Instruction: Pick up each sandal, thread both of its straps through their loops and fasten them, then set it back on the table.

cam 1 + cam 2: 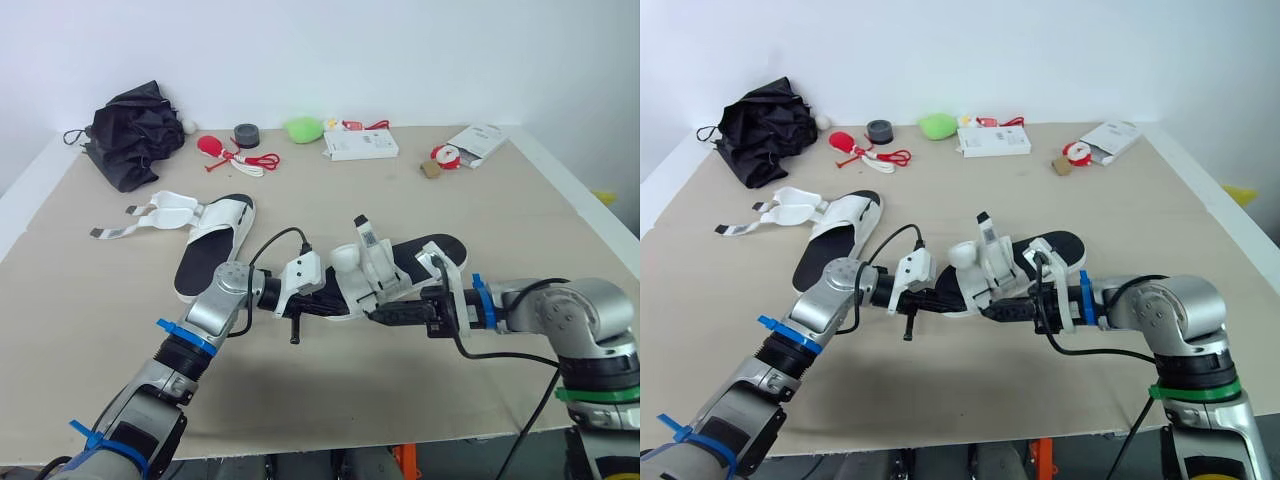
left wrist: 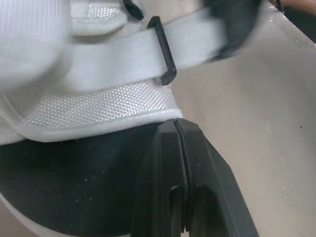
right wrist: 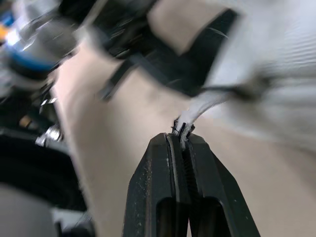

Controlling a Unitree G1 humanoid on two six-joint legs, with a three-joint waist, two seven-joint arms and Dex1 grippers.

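Right now the near sandal (image 1: pixel 405 262) is over the middle of the table (image 1: pixel 520 230), between both arms. Its white strap (image 3: pixel 200 109) is pinched at the tip by the right gripper (image 3: pixel 181 137). The left gripper (image 2: pixel 177 131) has its fingers pressed together (nothing visible between them) against the sandal's white side. The second sandal (image 1: pixel 215 242) lies farther left, straps loose

A tan-covered table (image 1: pixel 560 230) carries a black-soled sandal (image 1: pixel 215 245) lying flat near its left side, white straps splayed loose. Along the far edge lie a crumpled black fabric bundle (image 1: pixel 135 130), a red-corded trinket (image 1: pixel 235 155), a dark tape roll (image 1: pixel 247 133), a green lump (image 1: pixel 303 128), a white box (image 1: pixel 360 145) and, far right, a white carton (image 1: pixel 478 140).
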